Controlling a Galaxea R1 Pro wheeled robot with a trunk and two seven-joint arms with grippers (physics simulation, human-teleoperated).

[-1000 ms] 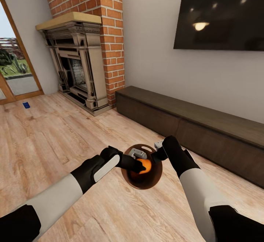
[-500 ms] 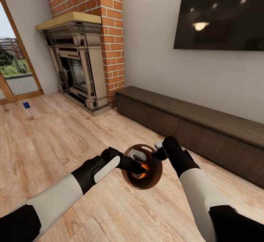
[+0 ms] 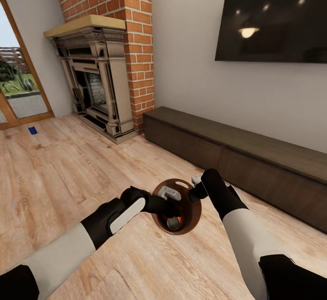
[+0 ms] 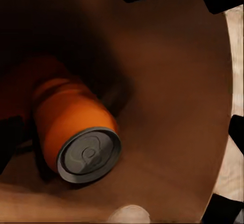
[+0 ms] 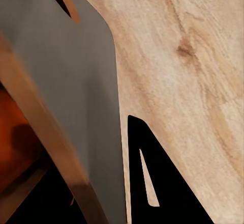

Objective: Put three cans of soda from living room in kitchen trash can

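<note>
The tash can [image 3: 190,211], a round bin with a brown inside, hangs just above the wood floor. My right gripper [image 3: 196,187] is shut on its rim; the right wrist view shows its grey outer wall [image 5: 76,81] beside one black finger [image 5: 162,193]. An orange soda can [image 3: 173,222] with a silver top lies inside the bin, loose against the brown wall [image 4: 173,81] and seen close as the orange can [image 4: 76,127]. My left gripper [image 3: 169,204] hovers open over the bin's mouth. A small dark blue thing [image 3: 32,130] lies far off on the floor, too small to identify.
A long low dark cabinet [image 3: 236,147] runs along the wall to the right, under a wall screen [image 3: 272,16]. The brick fireplace [image 3: 97,77] stands ahead on the left, with a glass door [image 3: 18,86] beyond it. Pale wood floor [image 3: 68,172] spreads between.
The orange can has left my left gripper and dropped down into the bin. My left arm has drawn back a little. The right arm and the bin have stayed put.
</note>
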